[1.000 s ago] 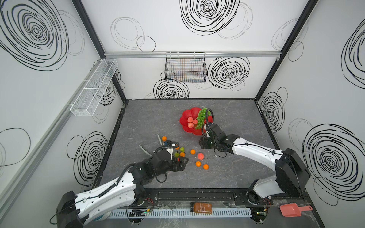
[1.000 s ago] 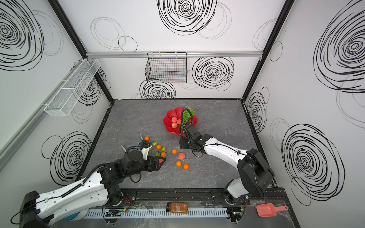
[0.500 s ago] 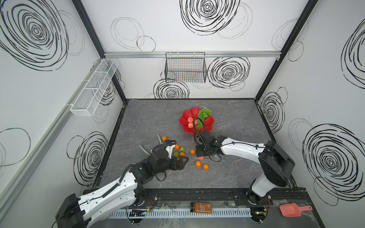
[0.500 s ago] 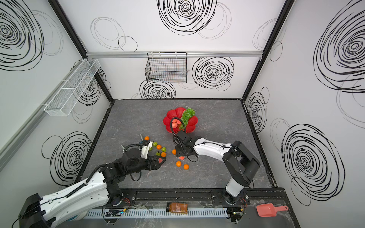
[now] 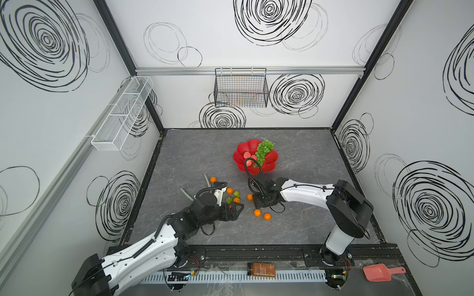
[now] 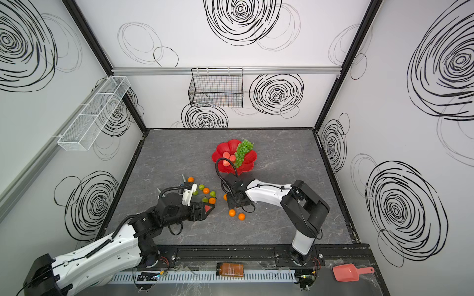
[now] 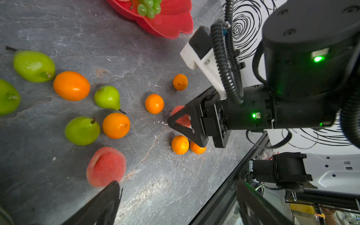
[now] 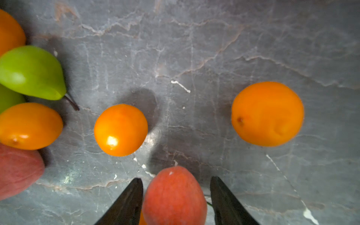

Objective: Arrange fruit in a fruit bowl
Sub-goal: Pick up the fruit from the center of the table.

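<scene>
Right wrist view: right gripper [image 8: 176, 178] half open astride peach [image 8: 173, 196] on grey marbled table [image 8: 194, 48], bowl [image 5: 269, 164] out of view; left gripper [image 7: 177, 183] wide, empty; swirl-painted walls [image 5: 218, 33].

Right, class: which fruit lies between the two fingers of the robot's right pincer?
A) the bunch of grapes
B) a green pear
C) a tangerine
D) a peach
D: the right wrist view shows a pink-red peach inside the right pincer, whose jaws stand either side of it.

Top views look down from high in front; wrist views sit close, sharing the scattered fruit [image 8: 120, 130]
</scene>
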`<action>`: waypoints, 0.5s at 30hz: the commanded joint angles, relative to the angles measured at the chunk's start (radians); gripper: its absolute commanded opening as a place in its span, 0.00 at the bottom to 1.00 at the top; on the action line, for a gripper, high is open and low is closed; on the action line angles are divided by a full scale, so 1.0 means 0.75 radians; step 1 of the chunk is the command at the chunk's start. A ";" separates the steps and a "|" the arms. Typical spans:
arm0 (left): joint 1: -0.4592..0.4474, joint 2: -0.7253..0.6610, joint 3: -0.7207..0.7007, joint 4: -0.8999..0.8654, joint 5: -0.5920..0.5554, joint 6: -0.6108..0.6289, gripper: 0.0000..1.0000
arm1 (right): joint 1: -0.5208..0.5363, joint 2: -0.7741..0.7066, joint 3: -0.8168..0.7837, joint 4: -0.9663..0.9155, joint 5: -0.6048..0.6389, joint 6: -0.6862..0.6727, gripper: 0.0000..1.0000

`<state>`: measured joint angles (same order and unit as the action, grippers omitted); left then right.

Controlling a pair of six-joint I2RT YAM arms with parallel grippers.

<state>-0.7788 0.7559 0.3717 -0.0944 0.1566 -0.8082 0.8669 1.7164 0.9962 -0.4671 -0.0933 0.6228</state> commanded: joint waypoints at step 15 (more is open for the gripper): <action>0.002 -0.058 -0.005 0.030 -0.024 -0.016 0.96 | 0.029 -0.021 0.012 -0.040 0.060 0.026 0.49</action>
<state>-0.7788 0.7246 0.3714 -0.0959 0.1524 -0.8127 0.8806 1.7180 0.9962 -0.4706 -0.0772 0.6266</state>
